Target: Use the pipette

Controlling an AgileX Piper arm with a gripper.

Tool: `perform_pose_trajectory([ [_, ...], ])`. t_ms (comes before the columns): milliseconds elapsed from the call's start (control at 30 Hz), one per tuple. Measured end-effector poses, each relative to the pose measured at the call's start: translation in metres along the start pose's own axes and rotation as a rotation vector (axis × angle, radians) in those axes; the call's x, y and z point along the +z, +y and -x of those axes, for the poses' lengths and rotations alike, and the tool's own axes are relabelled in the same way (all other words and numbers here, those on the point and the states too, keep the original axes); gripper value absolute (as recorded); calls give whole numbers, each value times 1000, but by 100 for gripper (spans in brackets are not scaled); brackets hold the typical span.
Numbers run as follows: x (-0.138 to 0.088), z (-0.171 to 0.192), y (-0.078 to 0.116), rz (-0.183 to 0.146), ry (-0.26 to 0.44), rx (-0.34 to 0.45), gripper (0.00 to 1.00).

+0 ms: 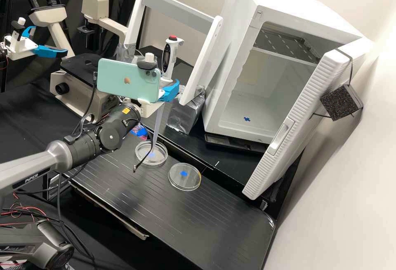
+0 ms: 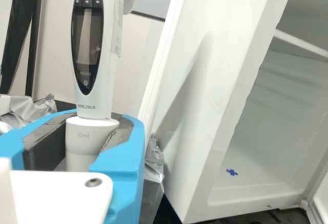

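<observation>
In the high view my gripper (image 1: 168, 88) is shut on the white pipette (image 1: 168, 58), which has a red top button and stands nearly upright. Its long translucent tip (image 1: 157, 124) slants down to the left clear petri dish (image 1: 142, 161); whether it touches the dish I cannot tell. A second clear petri dish (image 1: 192, 186) with a blue mark lies to the right. The wrist view has the gripper (image 2: 102, 120) with its dark pads on both sides of the pipette (image 2: 109, 75), around the collar below its display.
A white incubator (image 1: 235, 97) with its door (image 1: 280, 146) open stands behind at the right. Nearer are a white rack frame (image 1: 206, 59) and foil-wrapped block (image 1: 185, 113). A microscope (image 1: 78, 92) stands left. A phone (image 1: 123, 80) rides on the arm; a thin cable hangs by the left dish.
</observation>
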Motion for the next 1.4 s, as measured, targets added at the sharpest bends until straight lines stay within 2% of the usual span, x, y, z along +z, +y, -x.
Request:
perform_pose_trajectory([
  [400,-4,0,14,10,9,46,0],
  [500,-4,0,14,2,8,48,0],
  [1033,-5,-1,16,3,11,52,0],
  [1167,-12,-3,22,7,43,65,0],
  [1333,-40,-20,30,-1,150,46,0],
  [1400,-51,-26,32,-6,172,34,0],
])
